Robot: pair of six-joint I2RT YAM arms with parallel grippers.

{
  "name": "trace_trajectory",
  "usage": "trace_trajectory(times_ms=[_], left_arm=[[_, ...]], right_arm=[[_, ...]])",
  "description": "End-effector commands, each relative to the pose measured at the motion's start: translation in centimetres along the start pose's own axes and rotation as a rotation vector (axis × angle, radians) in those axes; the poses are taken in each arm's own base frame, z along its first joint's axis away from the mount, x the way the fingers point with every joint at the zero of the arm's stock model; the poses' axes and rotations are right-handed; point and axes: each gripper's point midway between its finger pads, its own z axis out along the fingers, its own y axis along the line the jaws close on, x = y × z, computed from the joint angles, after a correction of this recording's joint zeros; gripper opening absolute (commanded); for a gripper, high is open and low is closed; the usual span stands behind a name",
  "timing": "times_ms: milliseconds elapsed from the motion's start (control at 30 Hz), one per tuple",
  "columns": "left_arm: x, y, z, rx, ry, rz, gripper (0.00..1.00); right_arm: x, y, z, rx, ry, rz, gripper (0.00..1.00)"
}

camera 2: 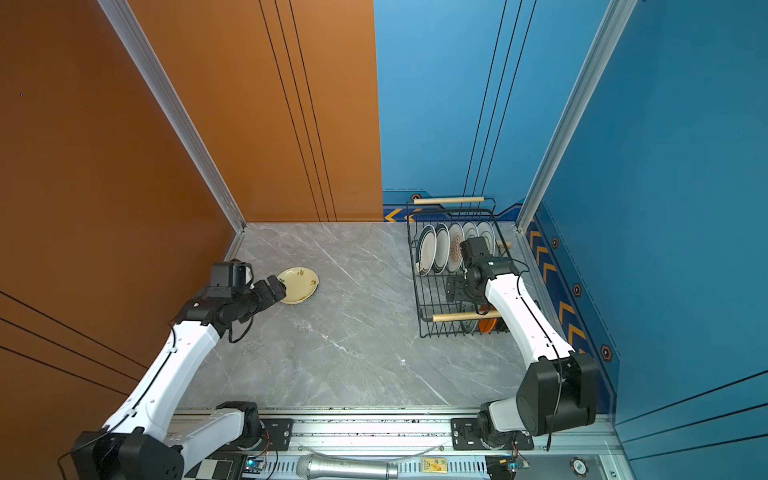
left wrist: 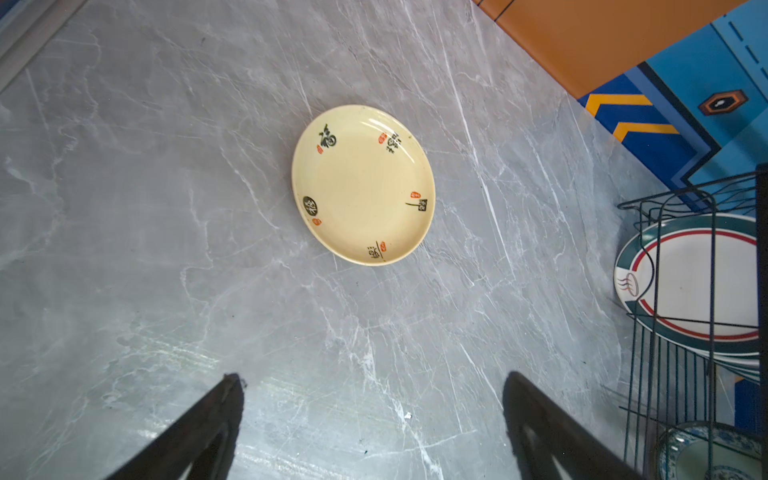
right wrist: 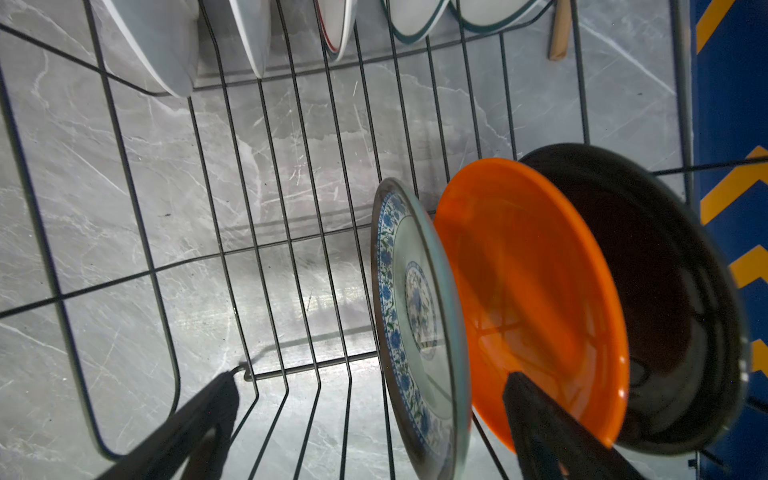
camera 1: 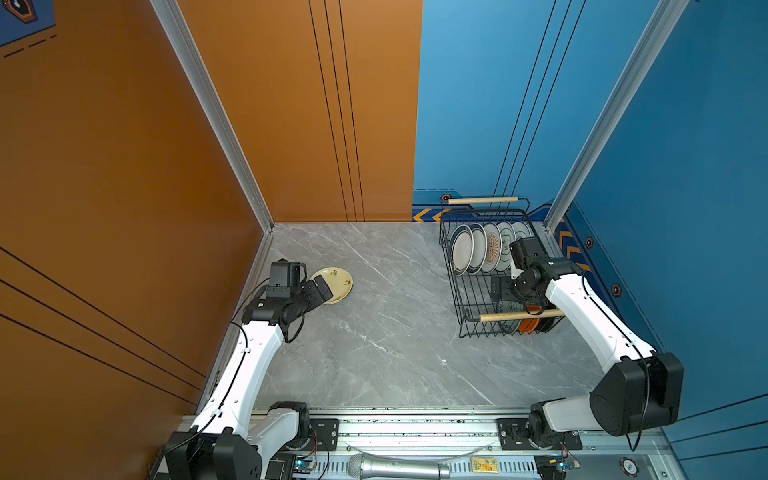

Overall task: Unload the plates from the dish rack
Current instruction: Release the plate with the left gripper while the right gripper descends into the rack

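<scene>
Left jaws wide, empty, near cream plate [left wrist: 363,185]; right jaws wide inside dish rack [camera 1: 482,200], by orange plate [right wrist: 519,270].

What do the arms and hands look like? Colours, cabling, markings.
Identical pair. Left arm and right arm: white shell links, black joints, a black cable tied along each. Black camera box on each wrist. Left hand and right hand: two black tapered fingers each, with cut-outs.

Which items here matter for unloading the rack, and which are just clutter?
Job: dish rack; cream plate, out on the table; row of white plates, blue-patterned plate, orange plate, black plate, all racked.
Clutter: microphone, yellow card, by the front rail.
</scene>
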Motion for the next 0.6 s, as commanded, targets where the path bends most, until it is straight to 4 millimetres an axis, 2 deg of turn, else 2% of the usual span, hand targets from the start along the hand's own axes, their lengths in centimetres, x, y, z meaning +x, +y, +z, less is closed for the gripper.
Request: trace_trajectory(times_ms=[0, 133, 267, 433, 567], left_arm=[[0.4, 0.3, 0.3, -0.043, 0.008, -0.011, 0.98], [0.5, 0.3, 0.1, -0.042, 0.005, 0.060, 0.98], [0.5, 1.9, 0.0, -0.110, -0.050, 0.125, 0.98], [0.7, 2.3, -0.5, -0.084, -0.113, 0.125, 0.98], [0.8, 4.8, -0.3, -0.209, -0.126, 0.073, 0.98]], right_arm=[[1.7, -0.1, 0.9, -0.015, 0.080, -0.011, 0.92], [1.9, -0.3, 1.6, -0.014, 0.104, -0.004, 0.80], [2.0, -0.7, 2.4, 0.005, 0.132, 0.000, 0.75], [1.9, -1.4, 2.9, 0.025, 0.138, 0.010, 0.67], [1.9, -1.5, 3.6, 0.034, 0.139, 0.026, 0.62]])
